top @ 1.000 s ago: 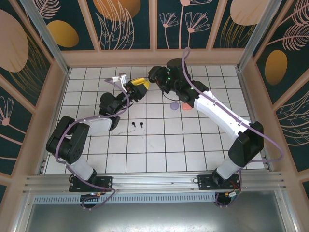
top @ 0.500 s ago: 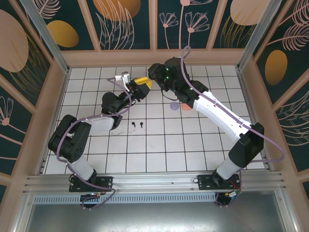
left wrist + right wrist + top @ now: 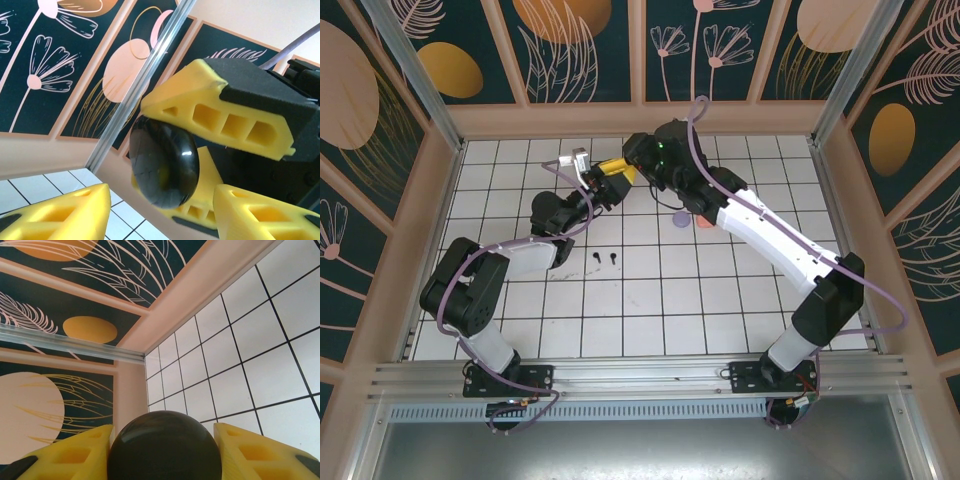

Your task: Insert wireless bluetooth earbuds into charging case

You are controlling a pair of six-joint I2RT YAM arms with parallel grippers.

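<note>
Two black earbuds [image 3: 613,257] are left untouched on the surface [image 3: 720,300] at six o'clock of the black case [image 3: 165,447], which is pinched in the right pincer [image 3: 162,429] and has been brought closer to the spread left pincer [image 3: 161,190]; insertion is judged not yet begun.

The table [image 3: 720,300] is showing a white top ruled into squares by dark lines, with a pale wooden rim running along its far, left and right edges. Two black earbuds are lying on it just left of its centre, side by side and slightly apart: one black earbud [image 3: 595,258] nearer the left edge, the other black earbud [image 3: 613,257] beside it. Farther back, right of centre, a lilac case [image 3: 680,218] is resting just beside a coral-pink case [image 3: 705,222], which is lying partly hidden.
</note>
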